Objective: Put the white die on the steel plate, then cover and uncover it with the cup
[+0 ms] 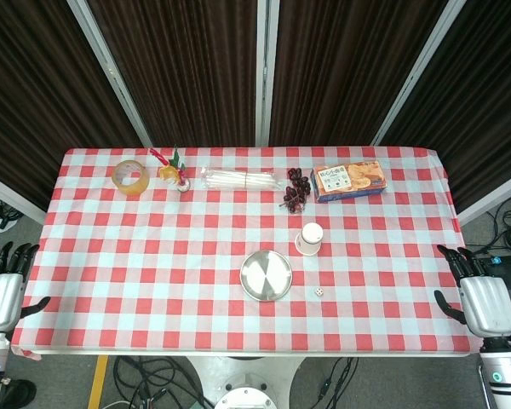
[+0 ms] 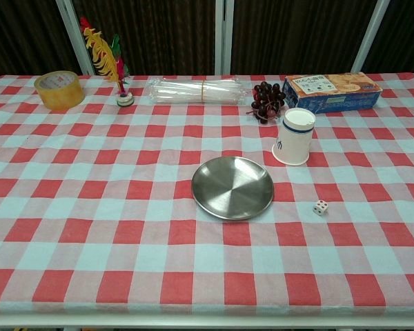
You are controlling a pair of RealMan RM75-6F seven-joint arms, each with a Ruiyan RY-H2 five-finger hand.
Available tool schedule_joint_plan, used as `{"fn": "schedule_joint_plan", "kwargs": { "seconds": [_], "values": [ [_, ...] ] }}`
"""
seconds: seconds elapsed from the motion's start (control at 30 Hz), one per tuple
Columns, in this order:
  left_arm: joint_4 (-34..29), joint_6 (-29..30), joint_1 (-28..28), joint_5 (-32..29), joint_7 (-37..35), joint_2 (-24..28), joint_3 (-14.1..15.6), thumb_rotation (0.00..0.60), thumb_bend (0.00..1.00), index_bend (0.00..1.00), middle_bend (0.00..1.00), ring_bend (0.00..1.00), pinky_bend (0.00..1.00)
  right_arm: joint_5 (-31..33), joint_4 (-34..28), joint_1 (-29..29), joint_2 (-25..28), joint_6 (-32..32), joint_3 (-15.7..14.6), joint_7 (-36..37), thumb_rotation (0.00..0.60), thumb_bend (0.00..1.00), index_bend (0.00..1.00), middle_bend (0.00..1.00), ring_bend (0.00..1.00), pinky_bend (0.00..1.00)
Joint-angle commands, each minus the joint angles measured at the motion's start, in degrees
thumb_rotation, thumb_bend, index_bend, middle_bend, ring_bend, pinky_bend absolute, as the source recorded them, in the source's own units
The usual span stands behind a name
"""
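The small white die lies on the checked cloth just right of the round steel plate, which is bare. A white paper cup stands upside down behind the die, to the plate's right rear. My left hand hangs off the table's left edge with its fingers spread and nothing in it. My right hand sits beyond the right front corner, fingers apart and likewise holding nothing. Neither hand shows in the chest view.
Along the far edge lie a tape roll, a feathered shuttlecock toy, a bundle of clear straws, dark grapes and a biscuit box.
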Motion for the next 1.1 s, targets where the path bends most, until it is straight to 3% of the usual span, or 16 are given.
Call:
{"fn": "schedule_joint_plan", "kwargs": {
  "seconds": [0.03, 0.37, 0.47, 0.6, 0.8, 0.97, 1.1],
  "values": [
    [0.06, 0.27, -0.05, 0.29, 0.05, -0.02, -0.09, 0.6, 0.0, 0.14, 0.13, 0.02, 0.04, -0.21, -0.2, 0.04, 0.11, 0.16, 0.05, -0.11, 0.6, 0.23, 0.12, 0.19, 0.11, 0.26],
    [0.06, 0.89, 0.35, 0.9, -0.63, 0.02, 0.14, 0.6, 0.0, 0.14, 0.13, 0.02, 0.04, -3.35, -0.48, 0.76, 0.52, 0.05, -0.75, 1.16, 0.6, 0.23, 0.12, 0.24, 0.16, 0.27],
    [0.43, 0.82, 0.21, 1.33, -0.65, -0.1, 0.25, 0.6, 0.0, 0.14, 0.13, 0.02, 0.04, -5.59, -1.05, 2.99, 0.76, -2.62, -1.09, 0.4, 0.6, 0.22, 0.14, 0.35, 0.29, 0.36],
    [0.77, 0.82, 0.1, 1.74, -0.92, -0.2, 0.29, 0.6, 0.0, 0.14, 0.13, 0.02, 0.04, -7.95, -1.86, 7.7, 0.38, -8.98, -1.15, -1.78, 0.6, 0.22, 0.24, 0.54, 0.55, 0.61],
    [1.4, 0.84, 0.18, 2.28, -1.51, -0.28, 0.59, 0.6, 0.0, 0.14, 0.13, 0.02, 0.04, -6.76, -1.03, 16.47, -3.25, -23.09, -0.57, -5.35, 0.6, 0.22, 0.34, 0.77, 0.78, 0.84],
    [1.67, 0.33, -0.01, 2.53, -1.74, -0.16, 0.78, 0.6, 0.0, 0.14, 0.13, 0.02, 0.04, -3.65, 2.74, 21.75, -9.25, -31.81, -0.23, -8.46, 0.6, 0.22, 0.37, 0.86, 0.87, 0.92],
    [1.85, 0.46, 0.07, 2.47, -2.02, -0.24, 0.71, 0.6, 0.0, 0.14, 0.13, 0.02, 0.04, -1.9, 6.02, 23.98, -13.63, -35.19, -0.52, -10.99, 0.6, 0.22, 0.37, 0.87, 0.88, 0.93]
  ]
}}
